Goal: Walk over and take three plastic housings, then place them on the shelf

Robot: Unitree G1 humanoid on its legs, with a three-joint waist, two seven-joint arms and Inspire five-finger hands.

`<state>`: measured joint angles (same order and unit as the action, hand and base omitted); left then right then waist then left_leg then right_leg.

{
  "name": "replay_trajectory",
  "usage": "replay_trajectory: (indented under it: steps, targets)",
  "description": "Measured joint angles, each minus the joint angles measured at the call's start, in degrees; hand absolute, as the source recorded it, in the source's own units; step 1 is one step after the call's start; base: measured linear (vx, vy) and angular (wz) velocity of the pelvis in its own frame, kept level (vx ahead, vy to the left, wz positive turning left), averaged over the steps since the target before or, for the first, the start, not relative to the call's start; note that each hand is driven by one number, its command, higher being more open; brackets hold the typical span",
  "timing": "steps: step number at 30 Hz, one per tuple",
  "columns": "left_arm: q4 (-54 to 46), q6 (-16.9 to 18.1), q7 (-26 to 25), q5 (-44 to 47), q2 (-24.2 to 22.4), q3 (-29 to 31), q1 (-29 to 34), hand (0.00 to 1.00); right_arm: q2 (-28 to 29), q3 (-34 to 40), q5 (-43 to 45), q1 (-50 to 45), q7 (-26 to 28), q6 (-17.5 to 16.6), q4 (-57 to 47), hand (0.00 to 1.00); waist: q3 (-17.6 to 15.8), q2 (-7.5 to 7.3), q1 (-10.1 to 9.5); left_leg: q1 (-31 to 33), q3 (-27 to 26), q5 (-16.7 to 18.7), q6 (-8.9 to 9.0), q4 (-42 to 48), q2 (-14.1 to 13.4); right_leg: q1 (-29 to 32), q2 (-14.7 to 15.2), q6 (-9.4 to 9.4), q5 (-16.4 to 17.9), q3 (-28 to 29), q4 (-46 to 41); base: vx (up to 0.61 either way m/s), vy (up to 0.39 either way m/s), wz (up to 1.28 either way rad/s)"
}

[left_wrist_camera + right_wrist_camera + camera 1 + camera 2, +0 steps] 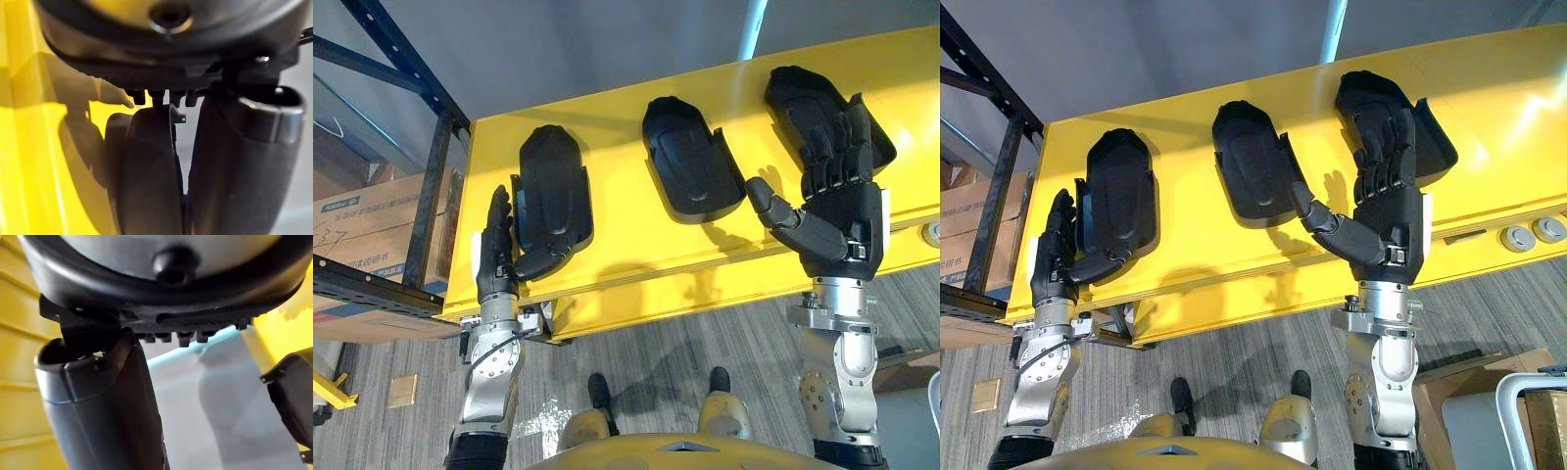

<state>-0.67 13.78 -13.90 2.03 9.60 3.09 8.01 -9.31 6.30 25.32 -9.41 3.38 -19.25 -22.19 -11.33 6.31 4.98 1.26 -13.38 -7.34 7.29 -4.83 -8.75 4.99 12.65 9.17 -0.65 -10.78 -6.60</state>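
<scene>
Looking down, we see the grey floor (685,333) closest to us. Past it is the front edge of a yellow desk (636,250).

Our left hand (496,257) is at the desk's left end. Its fingers are straight and pressed together. They lie along the left side of the left housing (553,186). Its thumb sticks out sideways and touches the near end of that housing. The hand is not wrapped round it.

Our right hand (842,220) is up at the right end of the desk. It is spread wide, with the thumb pointing left. Its fingers cover the near part of the right housing (798,93), but we cannot tell if they touch it.

All three housings are black. They lie flat on the yellow desk in a row, well apart from each other. The middle housing (690,162) sits by itself between the other two.

Off to the left, beside the desk, stands a dark rack (433,176) with a brown box (372,220) in it.
</scene>
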Motion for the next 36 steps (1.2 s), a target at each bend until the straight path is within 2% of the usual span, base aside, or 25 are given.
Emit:
replay_trajectory:
  steps: [27, 32, 36]
  targets:
    - [5.8, 1.0, -0.2, 2.8, 0.0, 0.0, -2.8, 1.0, 0.0, -0.1, -0.1, 0.0, 0.0, 1.5, 0.0, 1.0, 0.5, 0.69, 0.09, -1.4, -0.4, 0.0, -0.01, -0.1, 0.0, -2.3, -0.2, 0.38, -1.5, 0.1, 2.7, 0.0, 0.0, 0.0]
    - [3.8, 1.0, 1.8, 2.6, -0.1, 0.0, 0.6, 1.0, 0.5, -0.6, -0.1, -1.3, 0.2, 1.5, 0.0, 1.0, 1.9, 0.51, -0.08, -1.9, -0.4, 0.5, 0.19, -0.2, 0.0, -3.6, -0.3, 0.47, -1.9, -0.2, 4.1, 0.0, 0.0, 0.0]
    - [-2.4, 1.0, 3.0, 2.1, -0.3, 0.0, 4.5, 1.0, 1.4, -2.1, -0.9, -1.4, -0.4, 1.3, 0.1, 1.0, 2.5, -0.19, -0.38, -2.8, 0.1, 0.8, 0.29, -0.2, 0.0, -5.4, -0.4, 0.53, -1.9, -1.1, 4.9, 0.02, -0.001, 0.07]
